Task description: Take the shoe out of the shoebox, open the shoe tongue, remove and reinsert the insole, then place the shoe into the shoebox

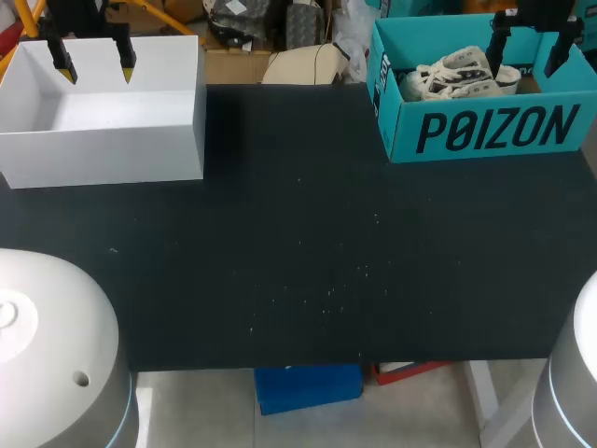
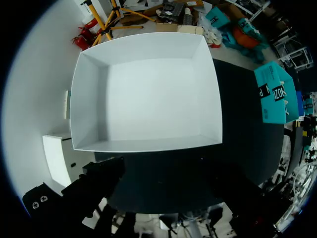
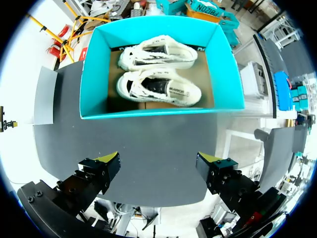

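Note:
The teal shoebox (image 1: 485, 126) stands open at the table's far right. Two white sneakers with dark trim lie side by side in it: the nearer shoe (image 3: 159, 89) and the farther shoe (image 3: 158, 52), seen together as the pair (image 1: 459, 75) in the head view. My right gripper (image 1: 524, 58) hangs above the box, open and holding nothing; in its own view the right gripper (image 3: 158, 161) is over the dark table just short of the shoebox (image 3: 99, 64). My left gripper (image 1: 95, 69) is open and holding nothing above a white box.
An open white box (image 1: 140, 154) sits at the far left corner; its inside (image 2: 148, 99) holds nothing, and the left gripper (image 2: 163, 181) is above it, past its near wall. Dark table surface (image 1: 298, 261) stretches between the two boxes.

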Robot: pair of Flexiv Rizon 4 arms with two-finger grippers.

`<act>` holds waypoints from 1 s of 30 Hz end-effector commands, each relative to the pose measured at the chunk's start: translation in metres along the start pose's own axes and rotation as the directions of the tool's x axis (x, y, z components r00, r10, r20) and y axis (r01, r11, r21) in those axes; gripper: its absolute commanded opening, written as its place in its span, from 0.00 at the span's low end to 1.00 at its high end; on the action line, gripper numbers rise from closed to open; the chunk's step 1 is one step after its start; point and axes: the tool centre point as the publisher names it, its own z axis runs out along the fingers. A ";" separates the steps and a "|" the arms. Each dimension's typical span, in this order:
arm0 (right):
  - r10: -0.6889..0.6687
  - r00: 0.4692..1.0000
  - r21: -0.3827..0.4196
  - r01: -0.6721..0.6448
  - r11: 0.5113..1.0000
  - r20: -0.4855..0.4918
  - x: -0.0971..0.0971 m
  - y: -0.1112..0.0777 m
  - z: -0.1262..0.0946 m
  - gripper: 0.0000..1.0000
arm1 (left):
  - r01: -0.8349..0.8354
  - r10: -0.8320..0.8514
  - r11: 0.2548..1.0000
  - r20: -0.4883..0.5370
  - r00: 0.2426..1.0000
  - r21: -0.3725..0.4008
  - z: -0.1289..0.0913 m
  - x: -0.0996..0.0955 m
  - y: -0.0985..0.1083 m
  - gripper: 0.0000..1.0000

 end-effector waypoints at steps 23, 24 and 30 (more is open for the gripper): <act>-0.884 0.460 -0.011 0.888 0.461 0.090 -0.002 -0.010 -0.012 1.00 | 0.001 -0.001 1.000 0.002 1.000 -0.001 -0.001 0.001 0.000 1.00; -0.884 0.460 -0.011 0.888 0.461 0.090 -0.002 -0.010 -0.012 1.00 | 0.001 -0.001 1.000 0.002 1.000 -0.001 -0.001 0.001 0.000 1.00; -0.884 0.460 -0.011 0.888 0.461 0.090 -0.002 -0.010 -0.012 1.00 | 0.001 -0.001 1.000 0.002 1.000 -0.001 -0.001 0.001 0.000 1.00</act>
